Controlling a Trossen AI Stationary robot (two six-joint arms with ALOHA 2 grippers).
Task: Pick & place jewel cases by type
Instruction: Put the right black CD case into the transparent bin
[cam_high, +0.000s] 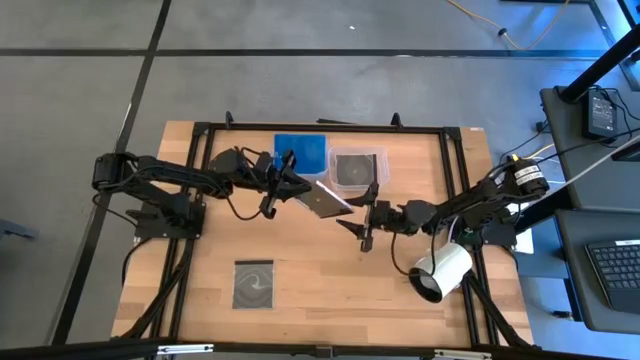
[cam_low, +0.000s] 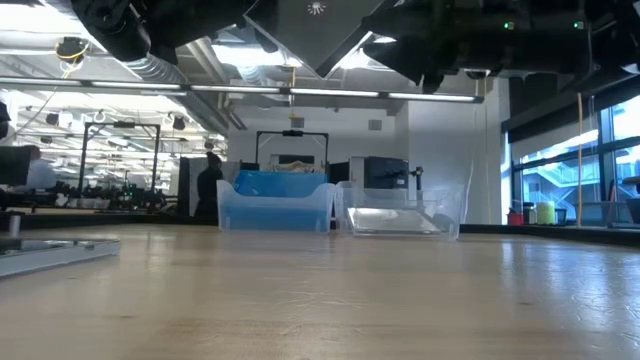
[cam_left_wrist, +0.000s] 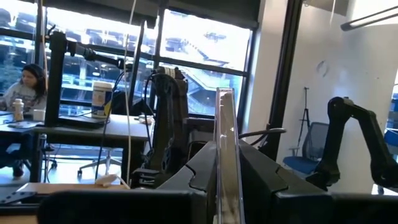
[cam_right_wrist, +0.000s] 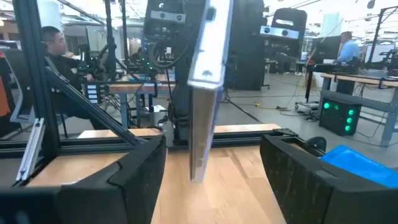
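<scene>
Wooden table; left fingers clamped on grey jewel case, right fingers apart.

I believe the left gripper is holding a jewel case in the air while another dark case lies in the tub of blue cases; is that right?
Not quite: the left gripper does hold a jewel case aloft, but the high view shows the other dark case lying flat on the table, outside the blue-filled tub.

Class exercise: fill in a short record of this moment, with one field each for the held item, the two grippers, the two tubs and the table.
Held item: grey flat square jewel case, lifted above the table
Left gripper: shut on the case's edge
Right gripper: open, fingers either side of the case
Left tub: clear plastic, holds blue cases
Right tub: clear plastic, holds a dark case
Table: another grey case lies flat near the front
</scene>
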